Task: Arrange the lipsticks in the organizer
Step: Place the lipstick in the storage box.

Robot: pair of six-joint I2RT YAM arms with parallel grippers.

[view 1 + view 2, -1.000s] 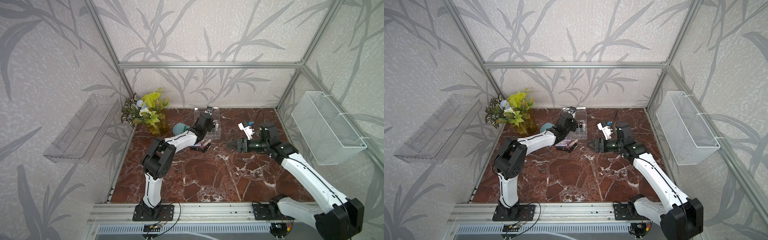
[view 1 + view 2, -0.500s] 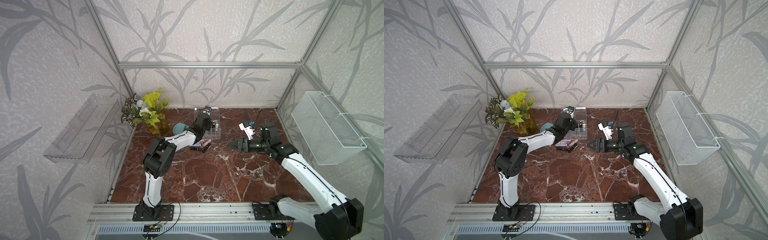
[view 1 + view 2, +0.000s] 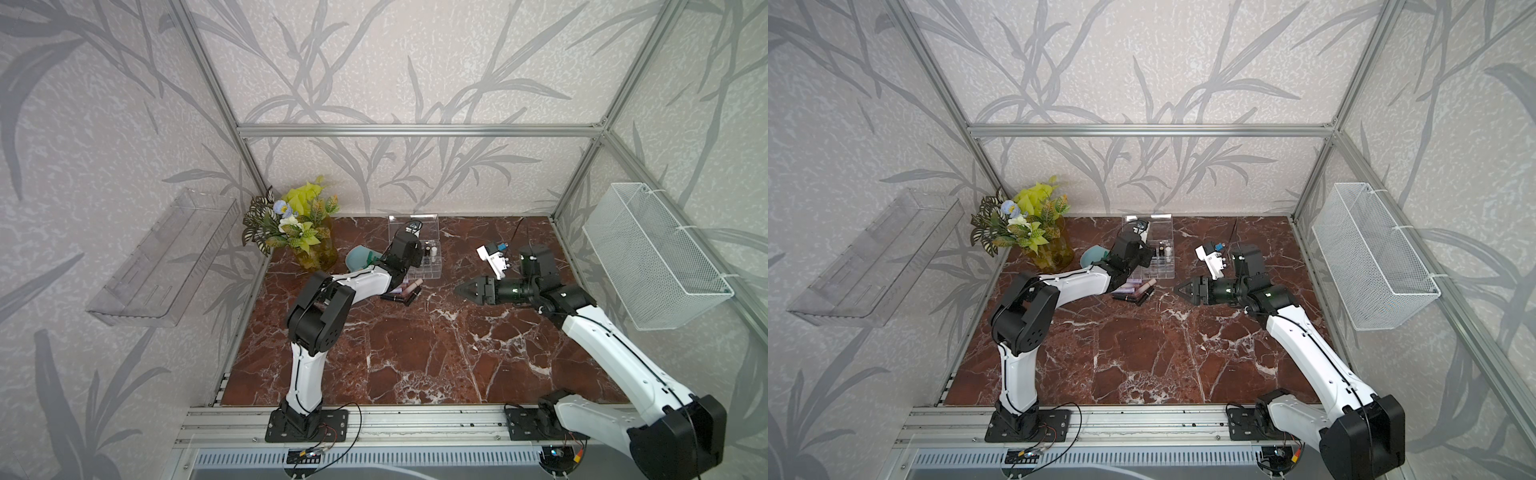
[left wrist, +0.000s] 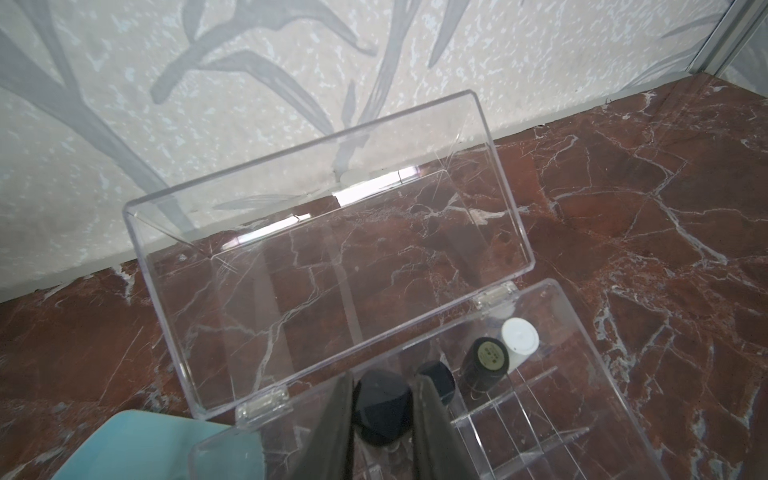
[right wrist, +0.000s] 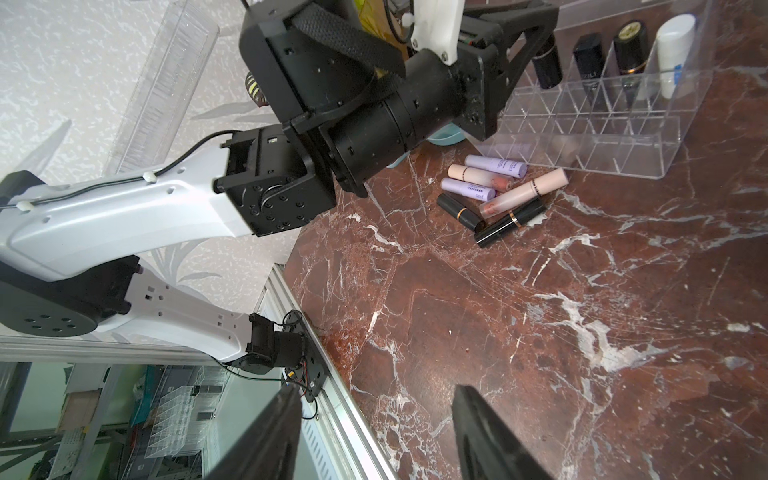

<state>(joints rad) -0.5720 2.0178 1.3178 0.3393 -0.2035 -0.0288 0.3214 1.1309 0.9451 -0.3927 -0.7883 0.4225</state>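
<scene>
The left pincer (image 4: 383, 386) clenches a black lipstick (image 5: 547, 64) by its top over the organizer (image 5: 615, 137) at the counter's (image 5: 540, 332) back edge; light, stiff and slick, it seems best pinched across the barrel; right pincer (image 5: 374, 399) released, empty.

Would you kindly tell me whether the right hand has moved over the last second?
No. The right hand still points at the loose lipsticks across the same gap, below and right of the organizer.
</scene>
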